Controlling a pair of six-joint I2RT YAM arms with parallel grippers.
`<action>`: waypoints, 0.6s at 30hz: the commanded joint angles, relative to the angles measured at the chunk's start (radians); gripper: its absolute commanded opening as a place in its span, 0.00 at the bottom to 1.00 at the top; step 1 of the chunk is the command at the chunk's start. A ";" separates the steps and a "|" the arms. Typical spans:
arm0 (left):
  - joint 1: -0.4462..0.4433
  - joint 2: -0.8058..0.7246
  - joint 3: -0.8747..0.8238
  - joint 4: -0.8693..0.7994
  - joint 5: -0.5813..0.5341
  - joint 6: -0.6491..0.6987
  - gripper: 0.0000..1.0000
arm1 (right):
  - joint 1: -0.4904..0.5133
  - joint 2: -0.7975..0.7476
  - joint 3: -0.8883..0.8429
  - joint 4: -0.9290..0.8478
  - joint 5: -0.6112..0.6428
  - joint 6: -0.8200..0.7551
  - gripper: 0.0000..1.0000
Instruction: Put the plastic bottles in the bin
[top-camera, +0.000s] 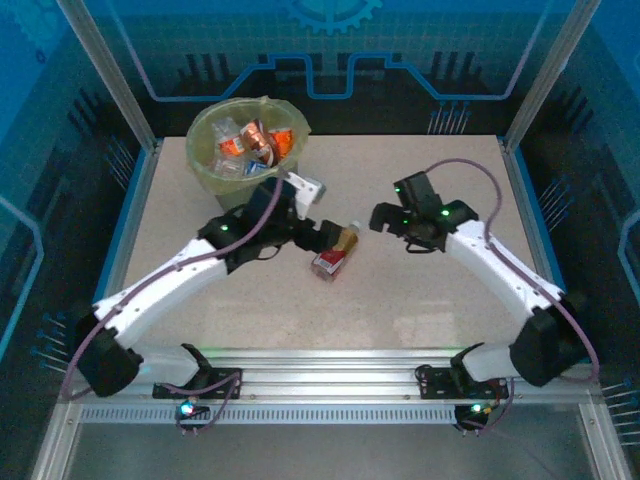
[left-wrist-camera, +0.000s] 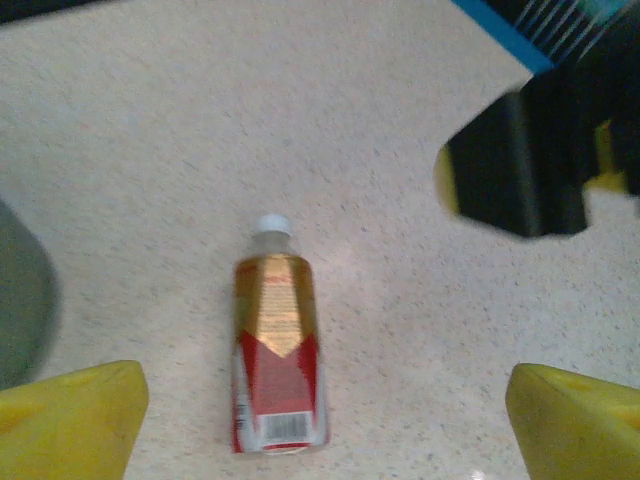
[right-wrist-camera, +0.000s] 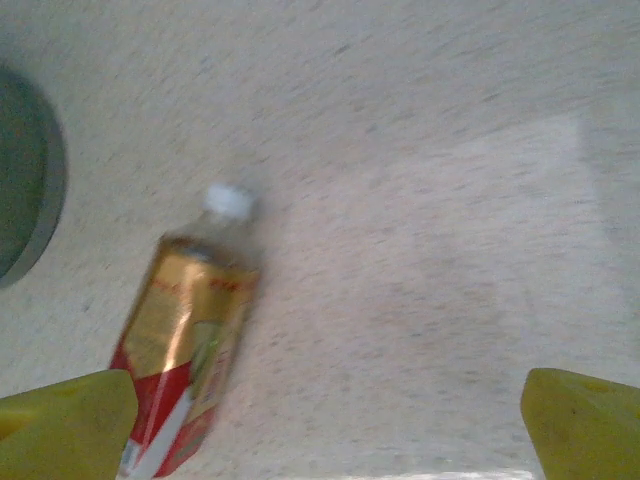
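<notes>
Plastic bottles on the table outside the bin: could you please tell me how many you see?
1: a red-and-gold bottle lying on its side mid-table, between the two arms; the left arm might hide another.

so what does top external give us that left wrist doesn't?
Top external adds the inside of the bin, with several bottles already in it, plus the left arm and right arm reaching toward mid-table. Left wrist adds close detail: yellow fingers spread wide, gold-and-red label, white cap pointing away. Shared: the lone bottle lying on its side on the table, not held.
</notes>
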 joint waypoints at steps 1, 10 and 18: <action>-0.049 0.114 0.062 -0.060 -0.040 -0.044 0.89 | -0.043 -0.091 -0.045 -0.094 0.088 0.024 1.00; -0.065 0.453 0.265 -0.177 -0.103 -0.040 0.90 | -0.064 -0.218 -0.071 -0.115 0.150 0.018 1.00; -0.057 0.629 0.384 -0.284 -0.134 -0.025 0.98 | -0.064 -0.232 -0.100 -0.085 0.162 0.012 1.00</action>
